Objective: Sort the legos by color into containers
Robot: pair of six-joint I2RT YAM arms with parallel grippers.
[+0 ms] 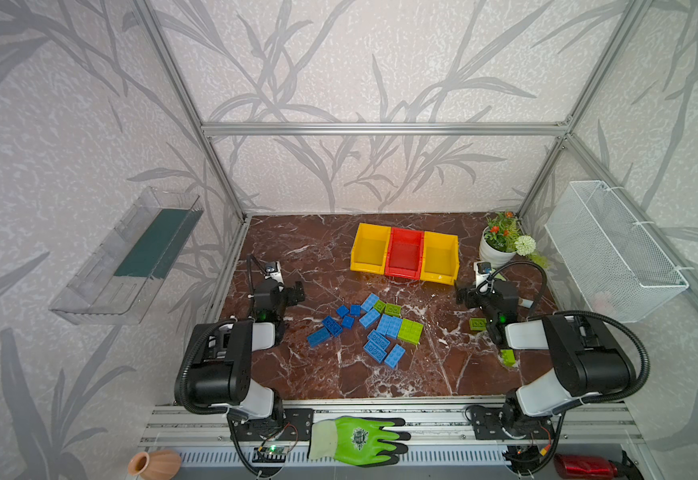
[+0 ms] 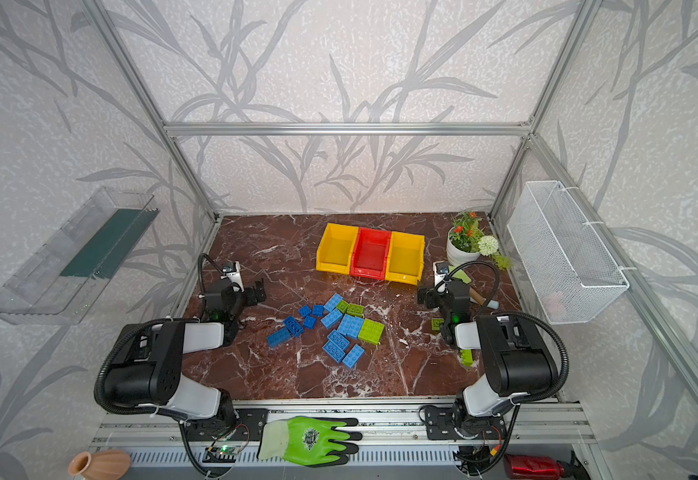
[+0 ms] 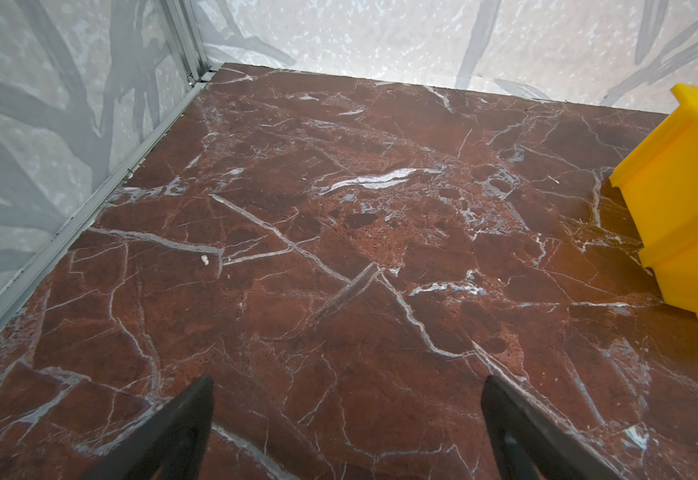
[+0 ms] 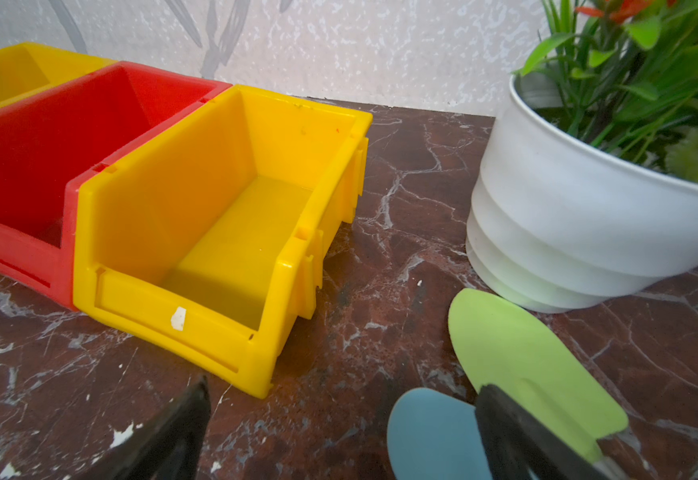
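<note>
Several legos lie loose mid-table in both top views: light and darker blue ones [image 1: 374,332] [image 2: 339,328] and lime green ones [image 1: 410,331]. Two more green legos [image 1: 478,323] [image 1: 508,357] sit beside the right arm. The containers stand behind them in a joined row, yellow [image 1: 370,248], red [image 1: 404,253] and yellow [image 1: 439,257], all empty. My left gripper [image 1: 297,291] [image 3: 347,380] hangs open over bare marble, left of the legos. My right gripper [image 1: 459,293] [image 4: 341,384] is open just off the front right corner of the right yellow container [image 4: 197,332], holding nothing.
A white potted plant [image 1: 501,245] stands at the back right. A green spatula [image 4: 526,353] and a blue one [image 4: 426,428] lie by the right gripper. A wire basket [image 1: 613,249] and a clear tray [image 1: 131,257] hang on the side walls. A green glove [image 1: 360,440] lies on the front rail.
</note>
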